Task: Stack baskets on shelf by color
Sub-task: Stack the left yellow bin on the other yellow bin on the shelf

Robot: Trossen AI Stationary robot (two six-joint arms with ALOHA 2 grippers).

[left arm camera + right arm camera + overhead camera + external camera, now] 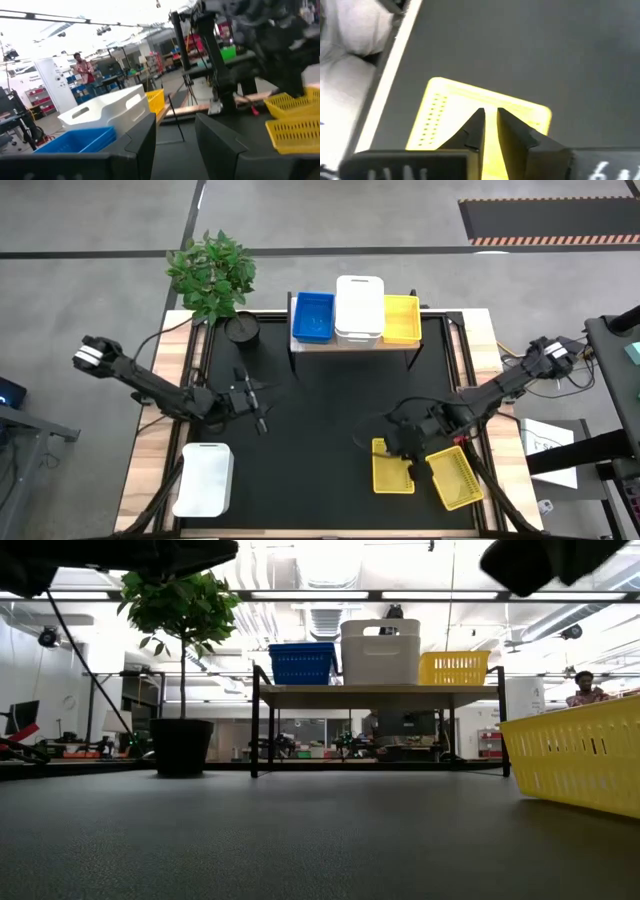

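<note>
The shelf (352, 343) at the far middle carries a blue basket (312, 317), a taller white one (360, 307) and a yellow one (401, 319) side by side. Two more yellow baskets (388, 472) (458, 480) lie on the black mat at the near right, the second turned askew. A white basket (205, 478) lies at the near left. My right gripper (490, 122) hovers over the yellow basket (445, 115), its fingers a narrow gap apart and pointing down. My left gripper (175, 135) is open at mid-left, pointing level toward the shelf, with nothing between its fingers.
A potted plant (240, 330) in a black pot stands left of the shelf. In the low view the straight yellow basket (580, 765) fills the right side. Bare black mat (320, 430) lies between the two arms. A person (82, 67) stands in the room beyond.
</note>
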